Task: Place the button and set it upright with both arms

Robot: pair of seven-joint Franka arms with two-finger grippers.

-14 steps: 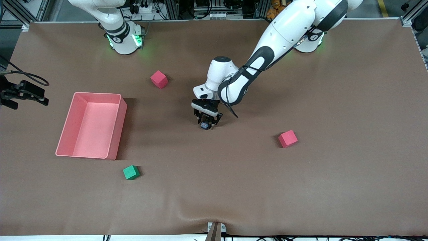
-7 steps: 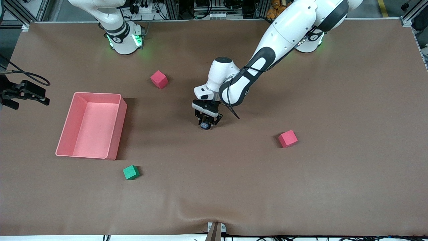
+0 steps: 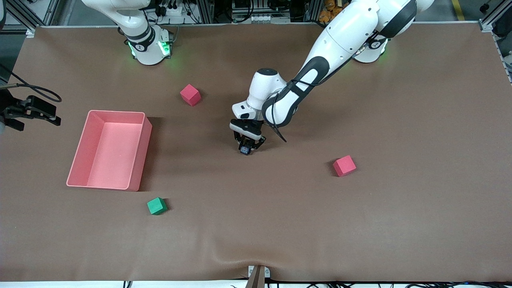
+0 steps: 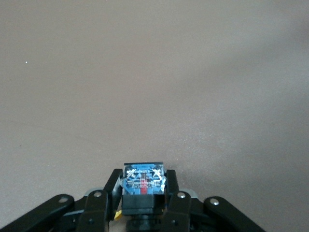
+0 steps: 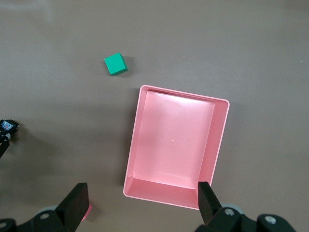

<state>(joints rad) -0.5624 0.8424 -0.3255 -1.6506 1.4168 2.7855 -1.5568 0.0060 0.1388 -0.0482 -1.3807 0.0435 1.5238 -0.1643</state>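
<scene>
one small part is deciding the next move: the button point(image 3: 245, 150), sitting a little above the middle of the front frame, is being pinched between the fingers of the left gripper point(image 3: 246, 146), right at the table point(image 3: 400, 224) surface. in the left wrist view the button point(image 4: 143, 182) is showing its dark, terminal-bearing end toward the camera, so its long axis is lying roughly level along the gripper's line of sight rather than standing up; i judge the orange cap is pointing away, though only a sliver of orange is showing. the left gripper point(image 4: 143, 212) is clamping it narrowly from both sides. the right gripper point(image 3: 30, 112) is waiting at the left edge of the front frame, jaws spread wide and empty, well apart from the button, hanging over the pink bin point(image 5: 222, 140). so the left arm is the nearer one by far, and uprighting is probably calling for a turn about the grip. red cubes point(image 3: 344, 165) and a green cube point(image 3: 156, 206) are lying clear of the work.
</scene>
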